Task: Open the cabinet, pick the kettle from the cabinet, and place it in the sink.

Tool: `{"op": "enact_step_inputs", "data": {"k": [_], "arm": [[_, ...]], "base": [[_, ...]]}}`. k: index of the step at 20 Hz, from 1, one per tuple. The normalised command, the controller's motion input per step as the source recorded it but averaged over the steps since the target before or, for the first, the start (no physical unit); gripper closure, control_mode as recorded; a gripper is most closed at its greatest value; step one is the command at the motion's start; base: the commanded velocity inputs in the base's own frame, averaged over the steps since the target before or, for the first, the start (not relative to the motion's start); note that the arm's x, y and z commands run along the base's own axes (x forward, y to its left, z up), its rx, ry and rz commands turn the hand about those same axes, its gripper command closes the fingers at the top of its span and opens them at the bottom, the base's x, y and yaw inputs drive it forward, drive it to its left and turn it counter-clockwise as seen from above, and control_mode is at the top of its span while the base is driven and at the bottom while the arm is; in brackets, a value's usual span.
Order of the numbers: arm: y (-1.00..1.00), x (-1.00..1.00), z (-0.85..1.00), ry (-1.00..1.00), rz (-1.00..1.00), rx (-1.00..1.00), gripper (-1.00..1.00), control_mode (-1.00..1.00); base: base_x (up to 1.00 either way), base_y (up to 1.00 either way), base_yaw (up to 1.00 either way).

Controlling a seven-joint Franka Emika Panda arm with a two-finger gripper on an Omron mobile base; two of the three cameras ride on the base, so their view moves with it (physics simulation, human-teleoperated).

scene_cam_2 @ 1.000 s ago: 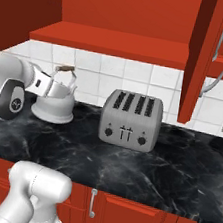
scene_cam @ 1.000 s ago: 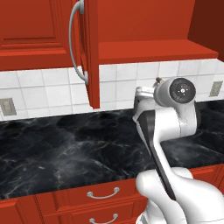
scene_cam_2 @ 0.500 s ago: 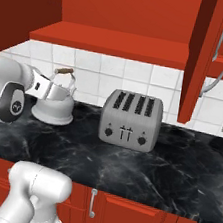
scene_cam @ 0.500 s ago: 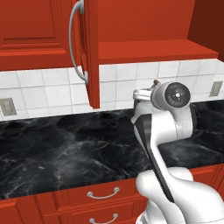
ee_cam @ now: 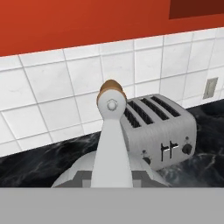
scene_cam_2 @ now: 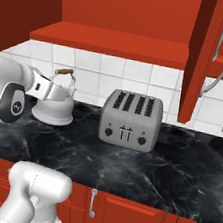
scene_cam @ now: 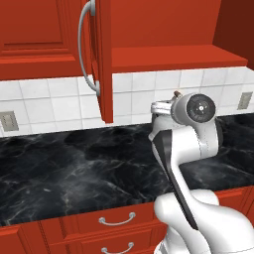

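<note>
Cabinet door stood open; gripper fingers clamped on the kettle handle above the counter, left of the toaster; sink placement remained.

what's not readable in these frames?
- Kettle base on counter or lifted: unclear in left base view.
- Pincer grip on the handle: hidden by the hand, right base view.
- Kettle body: cut off by bottom edge, hand view.
- Kettle: mostly hidden behind arm, left base view.

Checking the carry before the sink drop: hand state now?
Hand: closed on the kettle by its handle.
</note>
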Motion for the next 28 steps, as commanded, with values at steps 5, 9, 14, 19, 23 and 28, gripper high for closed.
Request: {"op": "enact_step_inputs", "data": {"k": [5,9,14,19,23,28], "arm": [[0.0,0.0,0.0,0.0,0.0,0.0,1.0,-1.0],[0.0,0.0,0.0,0.0,0.0,0.0,1.0,-1.0],[0.0,0.0,0.0,0.0,0.0,0.0,1.0,1.0],[0.0,0.0,0.0,0.0,0.0,0.0,1.0,1.0],[0.0,0.0,0.0,0.0,0.0,0.0,1.0,1.0],[0.0,0.0,0.0,0.0,0.0,0.0,1.0,1.0]], "base": [[0.0,0.0,0.0],[0.0,0.0,0.0],[0.0,0.0,0.0],[0.0,0.0,0.0],[-0.01,0.0,0.0],[-0.29,0.0,-0.06]]}}
